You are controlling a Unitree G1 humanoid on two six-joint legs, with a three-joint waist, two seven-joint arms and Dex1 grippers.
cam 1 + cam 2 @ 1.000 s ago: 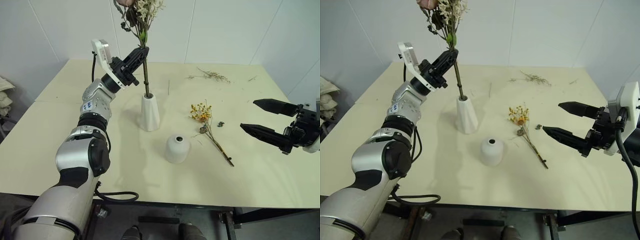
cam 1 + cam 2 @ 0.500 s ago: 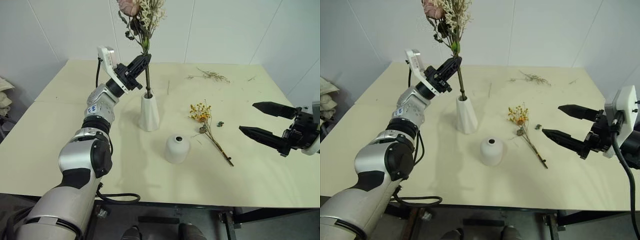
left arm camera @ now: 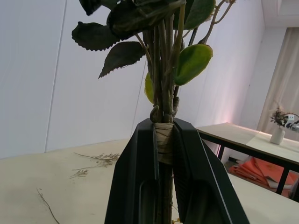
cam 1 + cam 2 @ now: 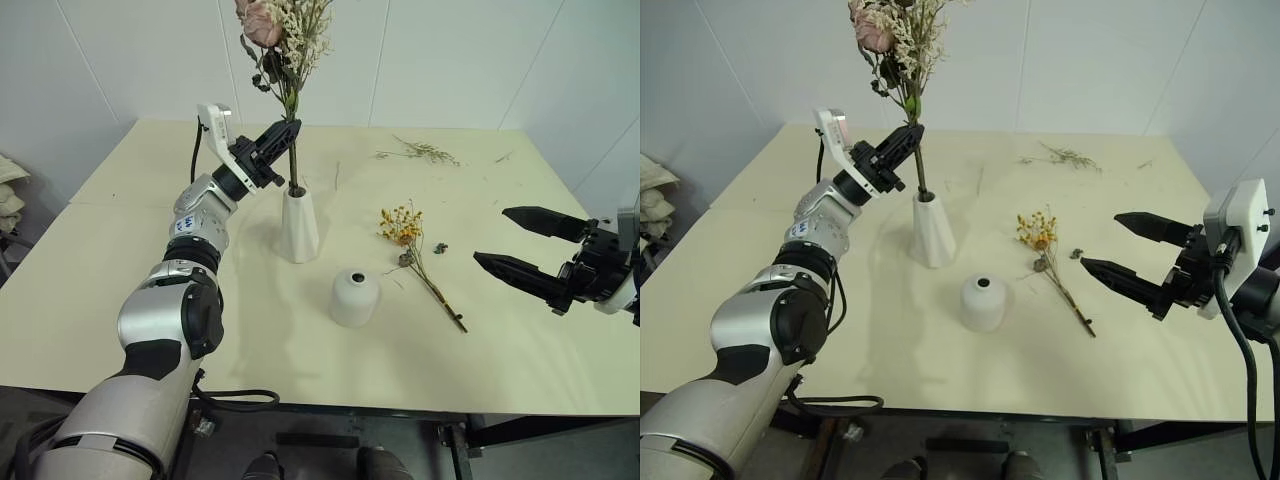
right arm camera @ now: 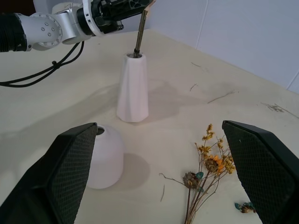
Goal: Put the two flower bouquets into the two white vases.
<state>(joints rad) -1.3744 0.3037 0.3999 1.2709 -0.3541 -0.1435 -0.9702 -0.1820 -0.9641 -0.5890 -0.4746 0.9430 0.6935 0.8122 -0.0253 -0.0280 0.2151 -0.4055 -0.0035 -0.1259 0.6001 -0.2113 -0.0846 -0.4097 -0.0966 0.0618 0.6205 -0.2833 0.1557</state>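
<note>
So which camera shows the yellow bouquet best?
The left eye view: the yellow bouquet lies whole on the table, blooms to stem end. The right eye view shows the same. The right wrist view shows its blooms, with the stems cut off.

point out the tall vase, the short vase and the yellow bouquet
tall vase [image 4: 299, 228], left eye view, middle of its tapered body
short vase [image 4: 355, 298], left eye view, front of its rounded body
yellow bouquet [image 4: 402, 225], left eye view, its yellow-orange flower head

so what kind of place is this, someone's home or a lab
Probably a lab or test room, not a home: a bare cream table against plain white panelled walls, more tables with a small vase behind, and cables hanging below the table edge.
</note>
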